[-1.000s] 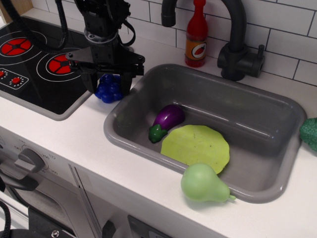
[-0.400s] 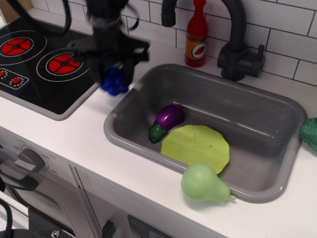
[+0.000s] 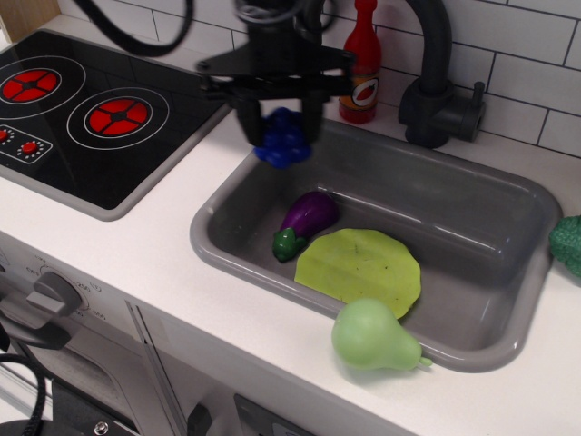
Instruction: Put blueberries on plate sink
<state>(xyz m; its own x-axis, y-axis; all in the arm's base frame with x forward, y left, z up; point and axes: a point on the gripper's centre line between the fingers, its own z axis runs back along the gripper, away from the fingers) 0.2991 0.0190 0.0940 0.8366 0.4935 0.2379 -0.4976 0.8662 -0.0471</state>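
My gripper is shut on the blueberries, a knobbly dark blue cluster, and holds them in the air above the back left corner of the grey sink. The yellow-green plate lies flat on the sink floor, to the right of and nearer than the gripper. The blueberries are well apart from the plate.
A purple eggplant lies in the sink next to the plate's left edge. A light green pear rests on the sink's front rim. A red bottle and black tap stand behind. A stove is at left.
The gripper has lifted the blueberries off the counter by the stove and carried them right, to above the sink's back left corner.
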